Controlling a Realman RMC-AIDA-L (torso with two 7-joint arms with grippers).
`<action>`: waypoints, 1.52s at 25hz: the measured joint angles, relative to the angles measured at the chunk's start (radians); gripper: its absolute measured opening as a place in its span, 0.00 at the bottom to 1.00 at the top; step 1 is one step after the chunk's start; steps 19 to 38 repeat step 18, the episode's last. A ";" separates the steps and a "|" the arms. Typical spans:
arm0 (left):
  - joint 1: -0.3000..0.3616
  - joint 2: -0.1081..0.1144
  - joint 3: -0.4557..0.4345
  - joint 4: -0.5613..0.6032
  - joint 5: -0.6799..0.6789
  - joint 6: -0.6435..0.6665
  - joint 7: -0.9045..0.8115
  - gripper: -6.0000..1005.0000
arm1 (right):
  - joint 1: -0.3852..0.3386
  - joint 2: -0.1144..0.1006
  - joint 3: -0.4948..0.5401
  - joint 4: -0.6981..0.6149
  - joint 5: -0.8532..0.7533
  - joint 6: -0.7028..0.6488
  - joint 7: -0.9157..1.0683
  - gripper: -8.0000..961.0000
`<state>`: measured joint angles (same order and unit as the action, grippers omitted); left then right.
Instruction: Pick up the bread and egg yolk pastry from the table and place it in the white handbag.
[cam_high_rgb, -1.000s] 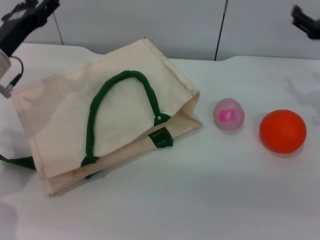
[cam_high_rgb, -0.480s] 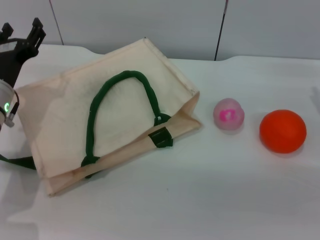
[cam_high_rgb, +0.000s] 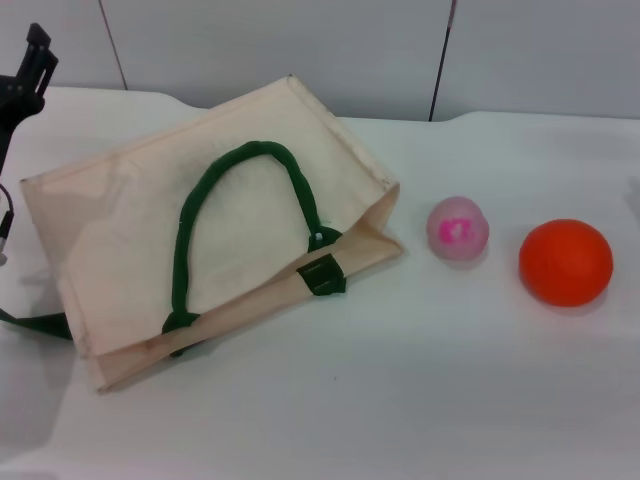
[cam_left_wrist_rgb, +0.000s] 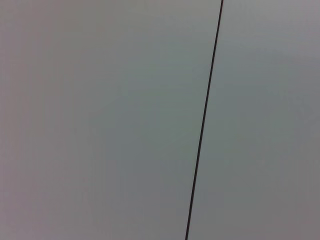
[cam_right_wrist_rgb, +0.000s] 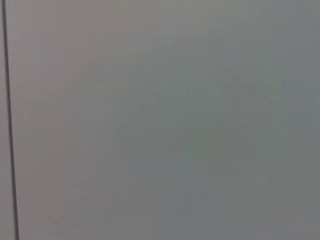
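Observation:
The white handbag (cam_high_rgb: 215, 235) lies flat on the table (cam_high_rgb: 420, 380) in the head view, left of centre, with its dark green handle (cam_high_rgb: 240, 160) on top and its mouth facing the front, slightly right. The bread does not show in any view. My left gripper (cam_high_rgb: 30, 65) is partly in view at the far upper left edge, above and behind the bag's left corner, holding nothing that I can see. My right gripper is out of view. Both wrist views show only a grey wall with a dark seam.
The egg yolk pastry, pale and round with a pink mark (cam_high_rgb: 458, 228), sits just right of the bag's mouth. A round orange fruit (cam_high_rgb: 565, 262) lies farther right. A green strap (cam_high_rgb: 30, 324) trails from the bag at the left edge.
My left arm has drawn back to the left, nearly out of the head view. My right gripper, seen at the top right a second ago, has left the view. Bag, pastry and fruit have not moved.

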<state>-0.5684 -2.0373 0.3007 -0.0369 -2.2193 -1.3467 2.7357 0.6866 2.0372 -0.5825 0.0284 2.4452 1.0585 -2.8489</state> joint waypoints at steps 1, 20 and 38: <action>0.001 0.000 0.000 0.000 -0.002 -0.003 0.000 0.81 | 0.000 0.000 0.000 0.000 0.000 0.000 0.000 0.93; 0.002 0.002 0.011 -0.001 0.005 -0.079 -0.009 0.81 | -0.010 0.000 0.001 0.003 0.001 0.044 -0.007 0.93; 0.002 0.002 0.011 -0.001 0.005 -0.079 -0.009 0.81 | -0.010 0.000 0.001 0.003 0.001 0.044 -0.007 0.93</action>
